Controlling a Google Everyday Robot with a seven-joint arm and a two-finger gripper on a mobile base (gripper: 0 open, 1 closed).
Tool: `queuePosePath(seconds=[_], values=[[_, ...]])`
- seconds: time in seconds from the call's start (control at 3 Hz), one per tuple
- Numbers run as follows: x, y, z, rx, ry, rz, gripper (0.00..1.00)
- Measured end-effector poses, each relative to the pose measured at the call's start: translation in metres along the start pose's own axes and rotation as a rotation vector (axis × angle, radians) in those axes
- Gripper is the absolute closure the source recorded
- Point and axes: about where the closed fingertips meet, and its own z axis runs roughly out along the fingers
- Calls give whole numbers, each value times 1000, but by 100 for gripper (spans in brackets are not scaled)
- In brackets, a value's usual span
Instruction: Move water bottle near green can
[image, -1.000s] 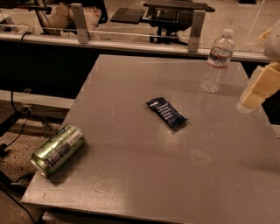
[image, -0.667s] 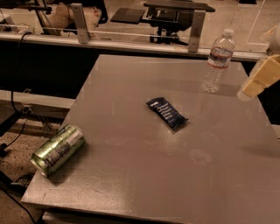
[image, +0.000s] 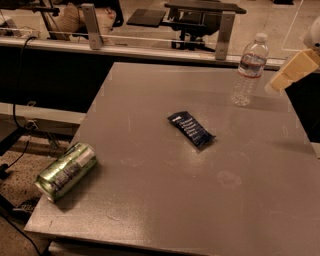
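Gripper (image: 292, 70) just right of upright water bottle (image: 248, 70), not touching, aperture: cannot tell | green can (image: 66, 171) on side, near-left corner of table (image: 150, 215), well apart | judged: pre-grasp approach.

The claw (image: 292, 70) is showing at the right edge as a pale cream blocky slab, a rounded white housing (image: 314, 34) sitting above.

Hand (image: 292, 70) at R edge, partly cut off; chair (image: 202, 10) cropped at top.
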Motion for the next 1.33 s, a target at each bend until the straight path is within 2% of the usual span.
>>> queuePosePath(seconds=[0.33,0.67,1.33], values=[[-4,-21,23,-5,-23,71,0],[-11,-29,43,-18,-37,108,0],[-30,-30,65,-51,-72,122,0]])
